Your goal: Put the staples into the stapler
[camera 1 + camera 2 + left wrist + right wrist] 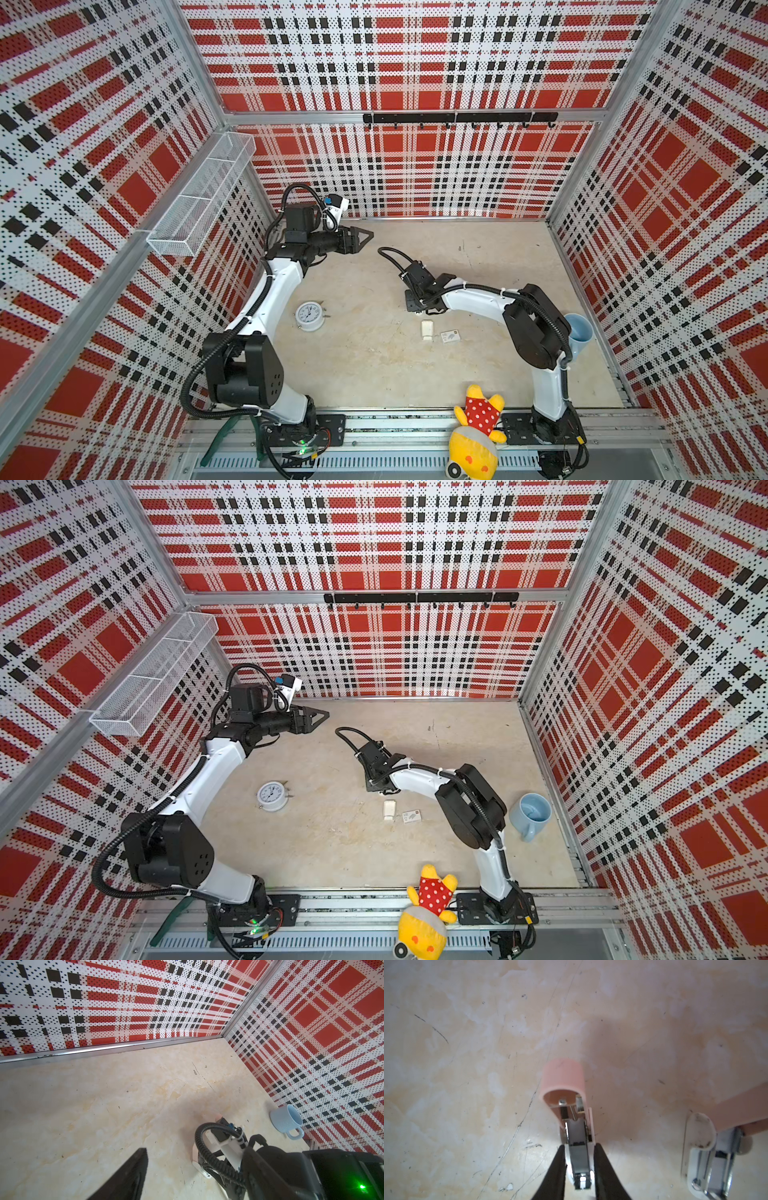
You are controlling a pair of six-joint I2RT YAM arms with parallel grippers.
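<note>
In the right wrist view my right gripper [579,1147] is shut on the stapler [562,1076], one black finger on each side of its white base and metal channel. The pink top is swung open, away from the channel. In both top views this gripper is low over the middle of the table and hidden under its wrist [417,286]. No loose staples show. A small white staple box [450,336] with an orange corner lies just in front of it, beside a small white piece [427,330]. My left gripper [361,239] hangs open and empty, high near the back wall.
A second pink stapler [699,1147] lies close beside the held one. A pale blue mug [534,812] stands by the right wall. A white alarm clock [309,316] sits left of centre. A yellow plush toy [478,428] lies on the front rail. A wire basket [199,199] hangs on the left wall.
</note>
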